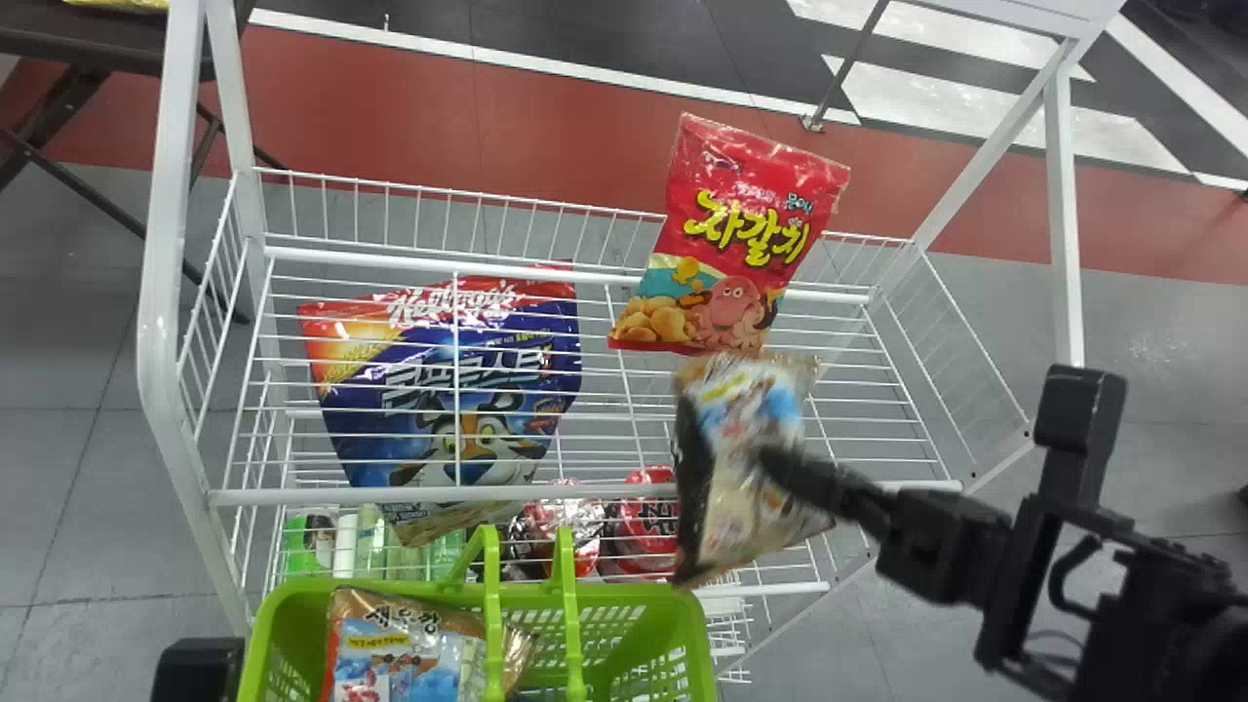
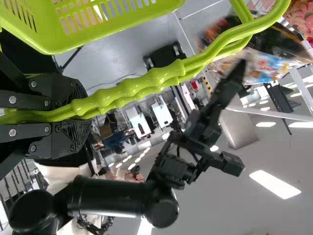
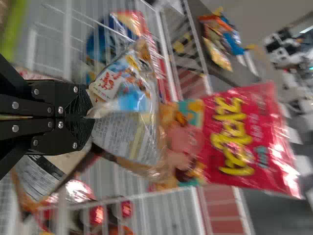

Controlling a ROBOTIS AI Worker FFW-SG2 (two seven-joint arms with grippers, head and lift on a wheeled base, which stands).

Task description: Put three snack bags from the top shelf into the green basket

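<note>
Head view | red bag (image 1: pixel 729 268): yellow lettering | blue bag (image 1: pixel 366 419): white lettering

Bright indoor light, patchy blur.
Ceiling lights (image 2: pixel 275 184) glow in the left wrist view; glints dot the red snack bag (image 1: pixel 738 229) and basket handles (image 2: pixel 161 79). The held snack bag (image 1: pixel 746 414) smears in the head view, the wire rack (image 3: pixel 67 44) in the right wrist view.

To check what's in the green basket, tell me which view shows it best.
The head view: it looks into the green basket, where a snack bag lies. The left wrist view shows the ceiling and the handles in the left gripper; the right wrist view, a green strip, likely its edge.
</note>
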